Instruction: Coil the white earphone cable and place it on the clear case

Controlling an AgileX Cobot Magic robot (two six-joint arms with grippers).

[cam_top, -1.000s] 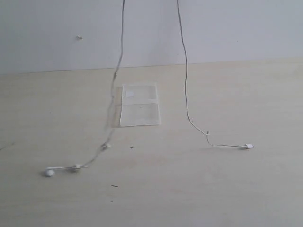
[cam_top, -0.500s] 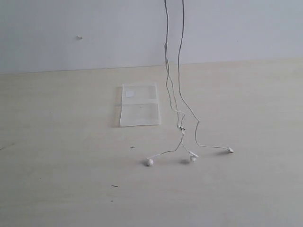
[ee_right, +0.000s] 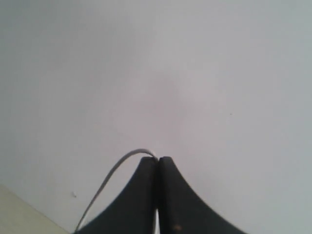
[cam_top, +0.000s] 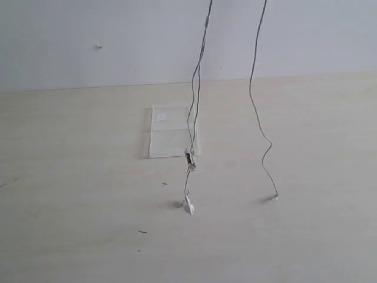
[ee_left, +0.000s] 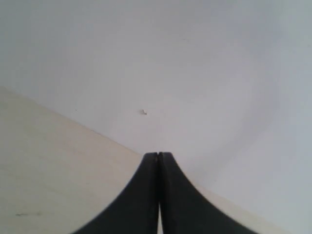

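Tabletop of pale wood fills most of the exterior view, with a plain white wall behind it. The clear case lies flat near the middle, closed. The table is bare on every side of the case, leaving plenty of room to lower something onto it.

The white earphone cable is not coiled. It hangs in two long runs from above the top of the exterior view, which suggests it is lifted to pull it straight before winding. One run drops just in front of the case's right edge. The other hangs well to the right of the case.

Both arms are out of the exterior view. The right gripper has its jaws pressed together, with the wire arching out from the tips, so it is pinching the cable. The left gripper is also closed tight. No wire shows clearly there, though the run rising on that side suggests it too holds the cable.

On the run nearest the case, a small inline remote hangs at the case's front right corner. An earbud below it appears just to touch the table. The far run's free end also reaches the surface. A small white label sits near the case's back left corner.
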